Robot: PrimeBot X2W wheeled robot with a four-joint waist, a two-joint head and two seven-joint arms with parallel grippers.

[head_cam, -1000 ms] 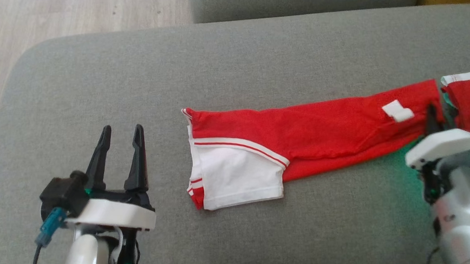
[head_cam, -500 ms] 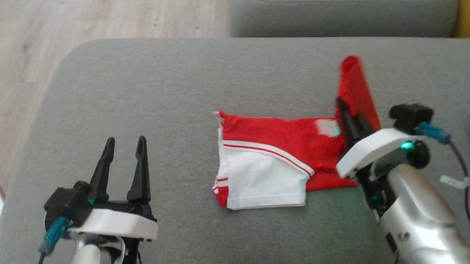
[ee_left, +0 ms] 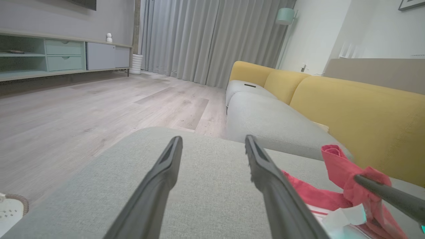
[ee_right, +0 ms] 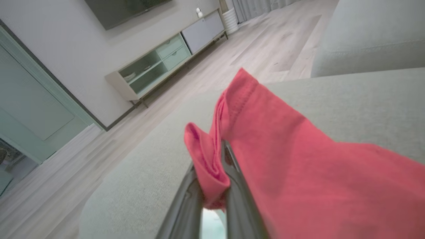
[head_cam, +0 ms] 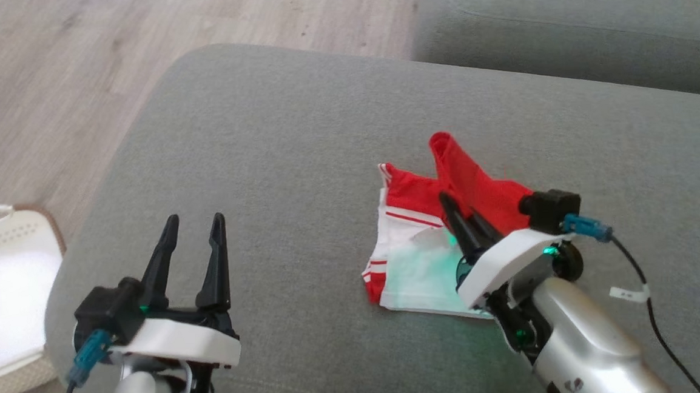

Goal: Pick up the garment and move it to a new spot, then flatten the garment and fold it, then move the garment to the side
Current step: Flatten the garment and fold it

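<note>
The garment (head_cam: 417,259) is red with white panels and red-white stripes, lying partly folded on the grey sofa cushion (head_cam: 297,133). My right gripper (head_cam: 457,209) is shut on a red end of the garment (ee_right: 265,139), lifted over the lower white part. In the right wrist view the red cloth is pinched between the two fingers (ee_right: 232,179). My left gripper (head_cam: 195,231) stands open to the left of the garment, apart from it, nothing between its fingers (ee_left: 166,172). The left wrist view shows the garment (ee_left: 342,172) at the right with the other gripper's finger (ee_left: 388,196) in it.
A white basket (head_cam: 3,290) stands on the wooden floor (head_cam: 44,69) beyond the cushion's left edge. A second grey cushion (head_cam: 570,19) lies at the back right. A yellow sofa back (ee_left: 358,109) rises behind the seat. A low cabinet (ee_left: 63,56) lines the far wall.
My right gripper has carried the red end leftward over the garment, folding its long length back onto the white part. The camera has turned left, bringing the basket into view. The left gripper stays open.
</note>
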